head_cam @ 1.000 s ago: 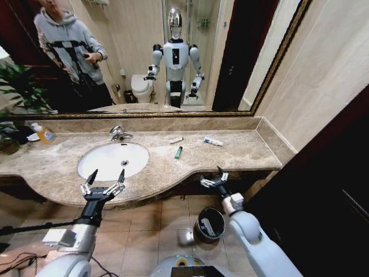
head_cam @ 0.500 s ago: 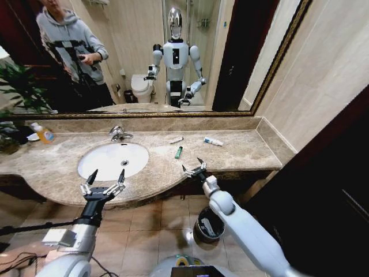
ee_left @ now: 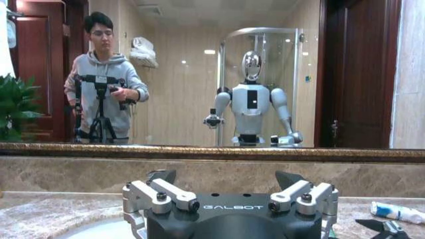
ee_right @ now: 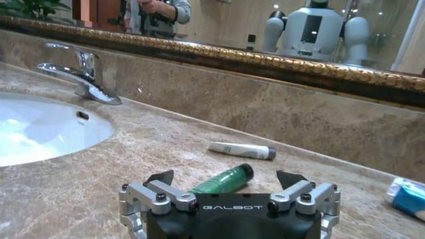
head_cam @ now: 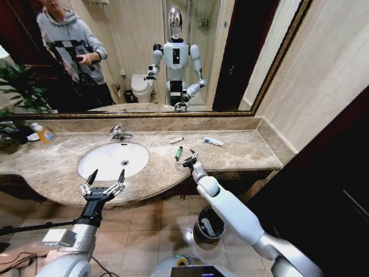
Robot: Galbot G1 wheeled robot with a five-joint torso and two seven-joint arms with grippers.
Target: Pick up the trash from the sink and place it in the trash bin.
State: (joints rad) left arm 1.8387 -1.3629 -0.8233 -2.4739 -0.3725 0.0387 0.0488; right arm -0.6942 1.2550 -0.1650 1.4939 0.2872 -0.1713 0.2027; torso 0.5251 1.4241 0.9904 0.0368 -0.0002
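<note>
The trash lies on the marble counter right of the sink [head_cam: 112, 160]: a short green tube [head_cam: 179, 152] with a black cap, a small white tube [head_cam: 176, 139] behind it, and a white-and-blue tube [head_cam: 213, 141] farther right. My right gripper [head_cam: 187, 158] hovers open just in front of the green tube [ee_right: 222, 181], which shows between its spread fingers in the right wrist view; the white tube [ee_right: 241, 149] lies beyond. My left gripper [head_cam: 105, 183] waits open at the sink's front rim. The trash bin [head_cam: 210, 224] stands on the floor under the counter.
A chrome faucet [head_cam: 119, 134] stands behind the basin. An orange-yellow soap bottle [head_cam: 44, 134] and a plant [head_cam: 14, 92] are at the far left. A mirror backs the counter, and a wall closes the right end. The bin holds a pale item.
My right arm has swung from in front of the counter edge near the bin to over the counter, ending by the green tube. The left arm has not moved.
</note>
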